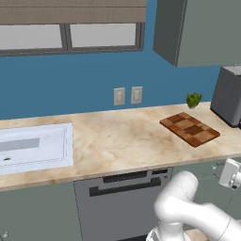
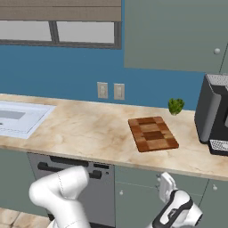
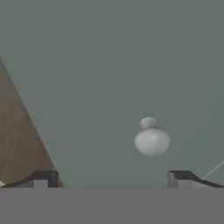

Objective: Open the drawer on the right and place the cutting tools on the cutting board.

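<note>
The checkered wooden cutting board [image 1: 190, 128] [image 2: 152, 132] lies flat on the marbled counter, toward its right end. Below the counter edge, right of the dishwasher, is the grey-green drawer [image 2: 138, 176] [image 3: 109, 65], shut. My gripper [image 1: 222, 169] [image 2: 161, 180] [image 3: 113, 179] hovers close in front of it. In the hand view a round pale knob [image 3: 152, 140] sits just above and between the fingertips [image 3: 43, 178], nearer the right one. The jaws stand wide apart with nothing between them. The cutting tools are hidden.
A dark grey dishwasher [image 1: 124, 197] [image 2: 75, 171] sits left of the drawer. A white sink [image 1: 33, 148] is set in the counter's left end. A dark appliance [image 1: 228, 96] [image 2: 213, 116] stands at the far right, with a small green plant [image 1: 193, 99] beside it.
</note>
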### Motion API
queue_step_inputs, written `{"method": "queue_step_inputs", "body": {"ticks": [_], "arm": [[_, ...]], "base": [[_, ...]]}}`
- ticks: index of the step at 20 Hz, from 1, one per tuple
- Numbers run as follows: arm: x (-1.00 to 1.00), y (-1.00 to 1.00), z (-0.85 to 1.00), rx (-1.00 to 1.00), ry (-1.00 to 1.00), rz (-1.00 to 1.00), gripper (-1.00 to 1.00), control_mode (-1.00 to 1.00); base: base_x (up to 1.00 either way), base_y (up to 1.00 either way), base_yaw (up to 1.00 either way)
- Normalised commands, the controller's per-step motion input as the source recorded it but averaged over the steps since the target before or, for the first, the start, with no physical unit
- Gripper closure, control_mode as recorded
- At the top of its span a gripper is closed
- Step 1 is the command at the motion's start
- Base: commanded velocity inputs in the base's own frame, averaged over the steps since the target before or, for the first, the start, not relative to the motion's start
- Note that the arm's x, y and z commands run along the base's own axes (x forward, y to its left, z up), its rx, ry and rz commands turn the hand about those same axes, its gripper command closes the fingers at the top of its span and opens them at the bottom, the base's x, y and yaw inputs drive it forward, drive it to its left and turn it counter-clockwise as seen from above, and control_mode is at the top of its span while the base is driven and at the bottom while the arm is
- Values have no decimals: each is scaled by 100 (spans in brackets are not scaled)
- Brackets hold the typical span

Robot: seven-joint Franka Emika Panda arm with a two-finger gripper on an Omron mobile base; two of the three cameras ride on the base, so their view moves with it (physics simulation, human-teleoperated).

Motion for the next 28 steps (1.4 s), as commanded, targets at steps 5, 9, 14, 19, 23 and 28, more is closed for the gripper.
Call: {"method": "queue_step_inputs", "body": {"ticks": [5,9,14,19,23,28], "arm": [[11,-11,-19,1,0,0,-100,-100],[13,-6,-19,1,0,0,-100,-100],[12,-2,-17,0,0,0,-100,-100],[13,0,-17,0,0,0,-100,-100],[16,0,-15,1,0,0,-100,-100],[5,0,-11,1,0,0,-100,-100]], "base": [[0,0,0],[0,0,0],[0,0,0],[0,0,0],[0,0,0],[0,0,0]]}}
